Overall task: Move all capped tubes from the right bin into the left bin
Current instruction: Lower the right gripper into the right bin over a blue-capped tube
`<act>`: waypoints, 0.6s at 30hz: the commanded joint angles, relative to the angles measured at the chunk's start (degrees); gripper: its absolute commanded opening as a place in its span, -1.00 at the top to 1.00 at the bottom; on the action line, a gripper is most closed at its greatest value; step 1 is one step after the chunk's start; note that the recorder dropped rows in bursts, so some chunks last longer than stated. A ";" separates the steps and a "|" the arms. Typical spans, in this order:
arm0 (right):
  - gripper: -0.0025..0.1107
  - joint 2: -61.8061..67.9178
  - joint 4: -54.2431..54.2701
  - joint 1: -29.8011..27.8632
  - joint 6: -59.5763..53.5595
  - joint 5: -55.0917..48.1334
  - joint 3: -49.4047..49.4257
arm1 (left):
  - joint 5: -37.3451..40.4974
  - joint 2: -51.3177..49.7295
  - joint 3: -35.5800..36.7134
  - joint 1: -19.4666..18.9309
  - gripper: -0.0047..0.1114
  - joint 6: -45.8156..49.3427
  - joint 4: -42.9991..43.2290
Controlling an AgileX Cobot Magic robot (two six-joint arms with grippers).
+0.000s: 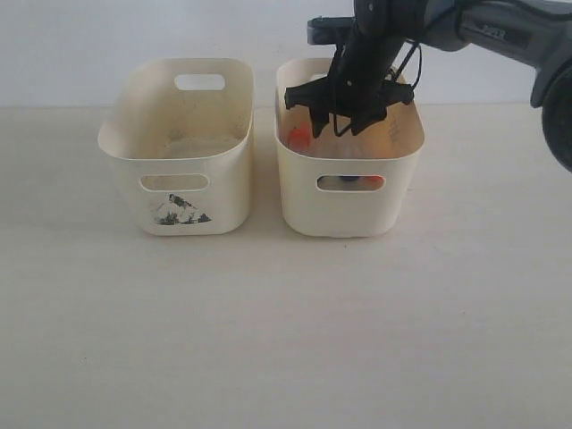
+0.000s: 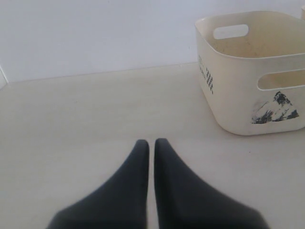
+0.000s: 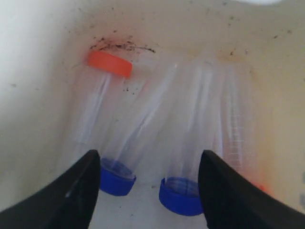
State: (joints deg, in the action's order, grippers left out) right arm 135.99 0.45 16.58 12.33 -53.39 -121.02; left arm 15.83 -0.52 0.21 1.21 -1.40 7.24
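Observation:
The right bin (image 1: pixel 350 213), plain-fronted, holds several capped tubes. My right gripper (image 1: pixel 344 121) hangs open just inside its top. In the right wrist view the open gripper (image 3: pixel 150 155) is above clear tubes lying on the bin floor: one with an orange cap (image 3: pixel 109 64) against the wall, two with blue caps (image 3: pixel 116 177) (image 3: pixel 181 195) between the fingers. Nothing is gripped. An orange cap (image 1: pixel 298 137) shows over the rim. The left bin (image 1: pixel 223 183), with a dark smudge on its front, looks empty. My left gripper (image 2: pixel 151 142) is shut over bare table, apart from the left bin (image 2: pixel 238 86).
The two bins stand side by side with a narrow gap between them, near the back wall. The pale table (image 1: pixel 286 340) runs wide in front of them. Dark specks mark the right bin's inner wall (image 3: pixel 119 45).

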 commanded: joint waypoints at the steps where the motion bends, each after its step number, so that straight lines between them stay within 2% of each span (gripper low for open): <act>1: -0.07 1.74 -1.03 -0.01 2.74 -0.30 -0.28 | -0.85 0.11 -0.21 -0.06 0.84 -0.66 -0.38; 10: -0.07 3.69 -3.02 -0.01 3.59 -1.35 -0.28 | -0.85 0.11 -0.21 -0.06 0.84 -0.66 -0.38; 16: -0.07 6.48 0.70 -0.01 3.59 -1.38 -0.28 | -0.85 0.11 -0.21 -0.06 0.84 -0.66 -0.38; 18: 0.00 6.72 0.70 -0.01 3.59 -1.63 -0.28 | -0.85 0.11 -0.21 -0.06 0.84 -0.66 -0.38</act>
State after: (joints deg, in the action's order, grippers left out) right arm 140.85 1.05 16.58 16.08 -53.48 -121.74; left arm 15.83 -0.52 0.21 1.21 -1.40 7.24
